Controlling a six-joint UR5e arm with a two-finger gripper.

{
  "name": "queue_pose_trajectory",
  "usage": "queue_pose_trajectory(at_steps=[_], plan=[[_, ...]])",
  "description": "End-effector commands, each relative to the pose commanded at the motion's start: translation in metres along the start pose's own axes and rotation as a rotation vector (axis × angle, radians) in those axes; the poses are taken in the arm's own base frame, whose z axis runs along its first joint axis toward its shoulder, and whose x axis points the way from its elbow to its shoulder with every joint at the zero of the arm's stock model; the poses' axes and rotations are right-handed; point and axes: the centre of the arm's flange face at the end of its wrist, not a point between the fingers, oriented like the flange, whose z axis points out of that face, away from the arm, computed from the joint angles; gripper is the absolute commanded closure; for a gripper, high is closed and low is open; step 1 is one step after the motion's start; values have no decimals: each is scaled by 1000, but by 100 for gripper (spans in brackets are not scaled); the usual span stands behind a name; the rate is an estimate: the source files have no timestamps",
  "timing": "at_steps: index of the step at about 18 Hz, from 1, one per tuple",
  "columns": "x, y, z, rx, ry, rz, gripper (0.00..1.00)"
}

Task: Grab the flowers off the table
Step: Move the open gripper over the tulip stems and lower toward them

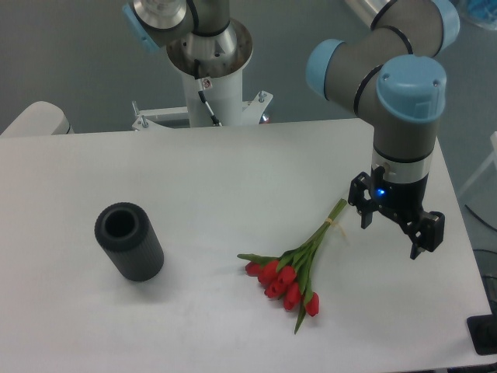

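the flowers point(291, 276) lie flat on the table point(233, 186), right of centre and toward the near edge, with the red heads clustered at the lower left and the green stems running up and to the right to their cut ends; a pale band point(329, 224) ties the stems near that upper end. the gripper point(394, 234) hangs to the right of the stem ends, apart from them, its two fingers spread wide with nothing between them and pointing down toward the tabletop. the step in hand appears to be the approach to a grasp, so the task is at an early stage: the bunch is untouched. a sound grasp likely calls for moving the gripper left until it stands over the stems near the band, where the bundle is narrowest and held together, and keeping the wrist as it is so that the fingers straddle the stems across their length rather than along it. the descent should probably stop with the fingertips close beside the stems, since thin stems on a smooth top may roll or slide away from a closing finger. a black ribbed cylinder point(129, 241) lies well apart at the left and poses no obstruction.
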Motion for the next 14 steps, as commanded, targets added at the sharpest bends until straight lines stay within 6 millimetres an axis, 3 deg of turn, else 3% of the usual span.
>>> queue_pose_trajectory(at_steps=[4,7,14], plan=[[9,-6,-6,-1,7,4,0],[35,-22,-4,4,31,-32,0],[88,-16,8,-11,108,-114,0]])
